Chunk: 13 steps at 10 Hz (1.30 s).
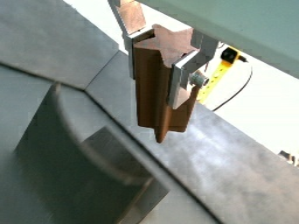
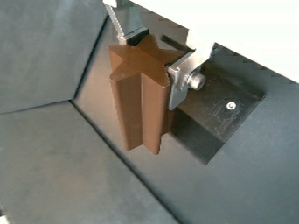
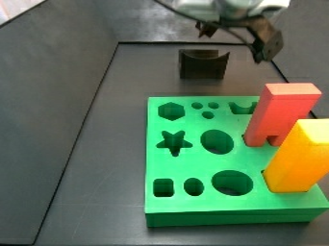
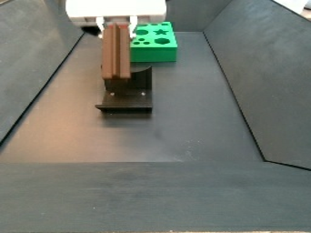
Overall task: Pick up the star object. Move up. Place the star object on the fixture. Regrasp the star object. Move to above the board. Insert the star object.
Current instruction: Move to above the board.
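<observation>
One star object (image 4: 115, 51) clamped tilted in the gripper (image 4: 115, 27), long axis slanting, directly above the fixture (image 4: 126, 95) just below.

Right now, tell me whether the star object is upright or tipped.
Tipped: the star object hangs at a slant in the gripper, above the fixture; both wrist views show the fingers clamping its upper end.

Below the fingers (image 4: 118, 27), which hold the star object (image 4: 115, 50) tilted, stands the fixture (image 4: 126, 94). Beyond them the board (image 3: 218, 159) carries red block (image 3: 279, 112) and yellow block (image 3: 297, 154); dark floor (image 4: 170, 136) nearer lies open.
</observation>
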### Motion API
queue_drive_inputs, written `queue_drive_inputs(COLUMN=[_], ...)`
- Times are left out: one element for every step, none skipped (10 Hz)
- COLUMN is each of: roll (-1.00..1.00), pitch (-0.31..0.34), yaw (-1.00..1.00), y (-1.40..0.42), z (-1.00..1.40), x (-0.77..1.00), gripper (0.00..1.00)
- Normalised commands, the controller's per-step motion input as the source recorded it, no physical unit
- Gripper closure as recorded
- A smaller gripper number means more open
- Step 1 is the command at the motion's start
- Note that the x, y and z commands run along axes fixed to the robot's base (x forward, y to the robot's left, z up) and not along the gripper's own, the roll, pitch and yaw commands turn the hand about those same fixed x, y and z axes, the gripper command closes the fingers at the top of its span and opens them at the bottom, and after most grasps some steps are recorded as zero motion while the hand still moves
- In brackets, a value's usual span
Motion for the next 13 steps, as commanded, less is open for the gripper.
queue_drive_inputs(roll=[-0.09, -0.09, -0.08, -0.06, -0.06, -0.05, -0.05, -0.05, -0.05, -0.05, -0.05, -0.05, -0.05], pitch=[0.112, 0.129, 0.13, 0.127, 0.118, 0.107, 0.096, 0.094, 0.085, 0.082, 0.083, 0.082, 0.081], yaw=[-0.09, -0.04, -0.01, 0.02, 0.05, 0.06, 0.08, 0.08, 0.08, 0.09, 0.08, 0.08, 0.08], y=[0.04, 0.04, 0.04, 0.03, 0.03, 0.03, 0.02, 0.02, 0.02, 0.01, 0.0, 0.0, -0.01], z=[1.0, 1.0, 1.0, 1.0, 1.0, 1.0, 1.0, 1.0, 1.0, 1.0, 0.92, 0.81, 0.6], x=[0.0, -0.01, -0.01, -0.02, -0.02, -0.02, -0.01, -0.01, -0.01, 0.0, 0.0, 0.0, 0.01], gripper=[1.0, 1.0, 1.0, 1.0, 1.0, 1.0, 1.0, 1.0, 1.0, 1.0, 1.0, 1.0, 1.0])
